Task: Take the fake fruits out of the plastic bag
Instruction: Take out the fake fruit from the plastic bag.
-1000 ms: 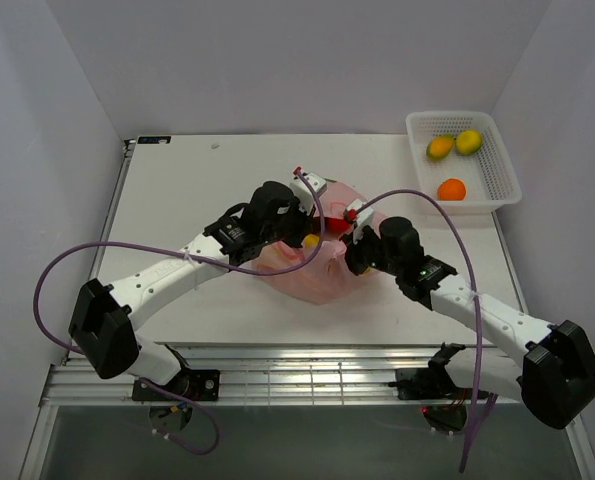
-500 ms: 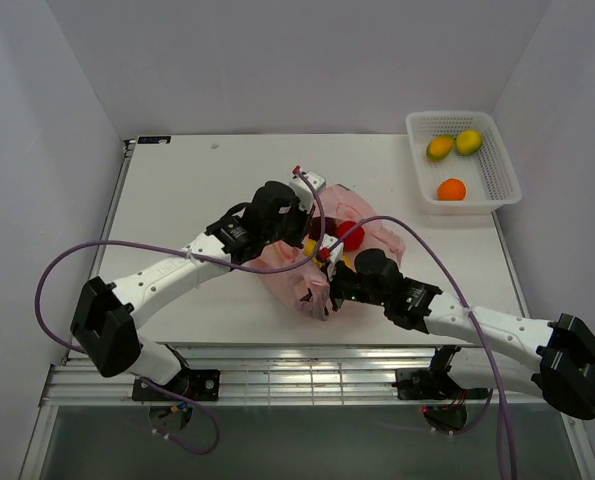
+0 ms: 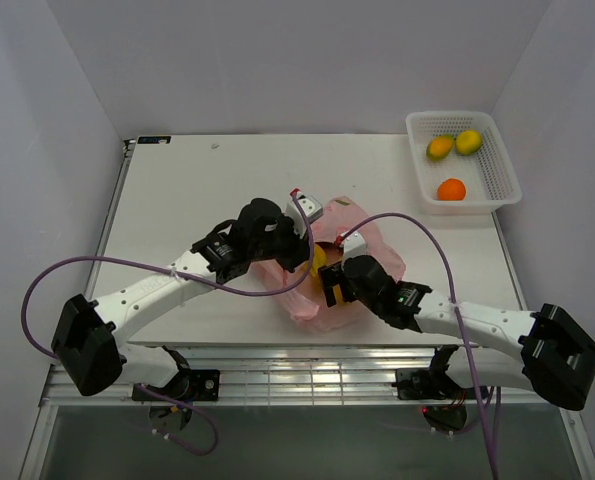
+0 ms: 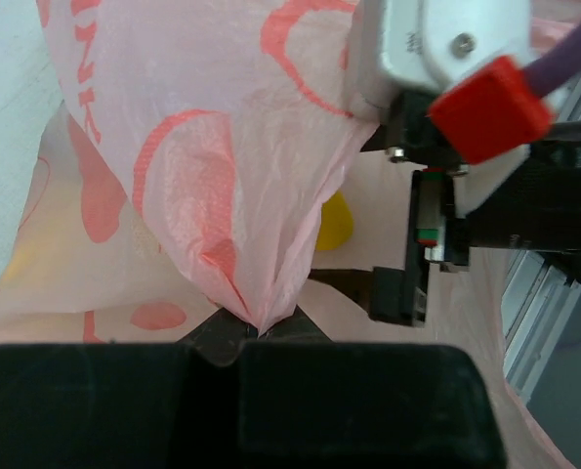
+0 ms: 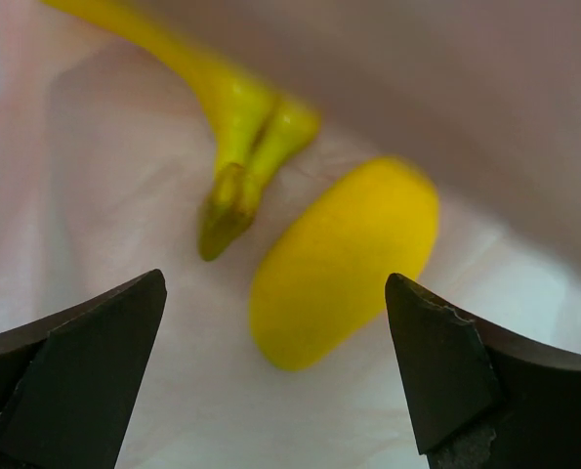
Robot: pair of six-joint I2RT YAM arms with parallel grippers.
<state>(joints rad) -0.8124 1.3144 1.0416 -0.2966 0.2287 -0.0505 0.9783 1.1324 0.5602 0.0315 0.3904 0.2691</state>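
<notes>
My left gripper (image 4: 256, 330) clamped on thin translucent pink plastic bag (image 3: 379, 243) mid-desk toward near edge, white desk (image 3: 177, 190) open to left edge, my right gripper (image 5: 275, 288) inside bag, jaws apart over glossy yellow plastic lemon (image 5: 344, 264), yellow banana stem (image 5: 233, 147) blurred, cut off

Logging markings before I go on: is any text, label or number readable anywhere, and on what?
On the bag: red capitals, sideways and cut by a fold, not readable as a word.
On the table: a dark tag at the far left corner, too small to read.
No other text shows.
</notes>
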